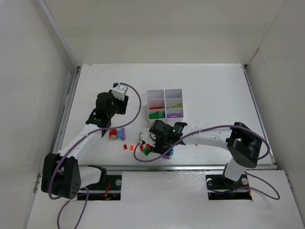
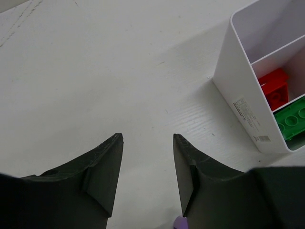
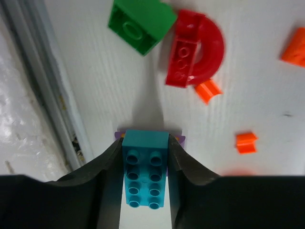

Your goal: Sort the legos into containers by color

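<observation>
The containers are one white divided tray; in the left wrist view its near wall stands at the right, with a red brick and a green brick inside. My right gripper is low by the table's front edge, shut on a cyan brick that lies on a purple piece. Ahead of it lie a green brick, a red curved piece and orange bits. My left gripper is open over bare table, left of the tray, with a purple bit under its right finger.
A red brick, a purple piece and small orange bits lie between the two arms. A metal rail runs along the front edge close to my right gripper. White walls enclose the table.
</observation>
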### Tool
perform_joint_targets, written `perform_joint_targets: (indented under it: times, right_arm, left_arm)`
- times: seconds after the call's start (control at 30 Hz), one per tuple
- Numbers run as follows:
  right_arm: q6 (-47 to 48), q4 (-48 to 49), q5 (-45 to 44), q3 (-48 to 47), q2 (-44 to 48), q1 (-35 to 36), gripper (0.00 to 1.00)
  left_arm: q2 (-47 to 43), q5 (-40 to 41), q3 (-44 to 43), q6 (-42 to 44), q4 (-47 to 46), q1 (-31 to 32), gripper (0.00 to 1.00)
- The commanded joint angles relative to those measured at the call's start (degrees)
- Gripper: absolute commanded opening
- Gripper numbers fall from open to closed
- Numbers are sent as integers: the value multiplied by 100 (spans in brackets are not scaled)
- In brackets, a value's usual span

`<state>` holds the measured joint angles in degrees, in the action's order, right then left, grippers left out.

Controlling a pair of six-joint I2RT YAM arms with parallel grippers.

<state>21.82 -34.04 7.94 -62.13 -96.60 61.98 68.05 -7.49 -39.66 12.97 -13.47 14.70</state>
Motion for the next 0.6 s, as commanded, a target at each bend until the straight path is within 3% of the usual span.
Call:
perform_joint_targets:
  times: [0.0, 0.17, 0.27, 0.4, 0.57]
  right_arm:
    - [-29, -67, -91, -194, 132, 43, 26]
    - [-99, -199, -144, -300, 263, 43, 0]
    - [-152, -199, -197, -475, 526, 43, 0]
    - [-214, -138, -92, -879, 844, -457, 0]
    - [-547, 624, 1030, -1555, 950, -1869, 0]
  left_arm:
    - [-231, 116, 46, -49, -287, 7, 42]
    - [-231, -436, 46, 257, -182, 59, 40]
    - [-231, -902, -15, 574, 10, 112, 40]
    - [-292, -1824, -208, 1075, 370, 226, 40]
    - [-407, -2459, -323, 2057, 556, 454, 50]
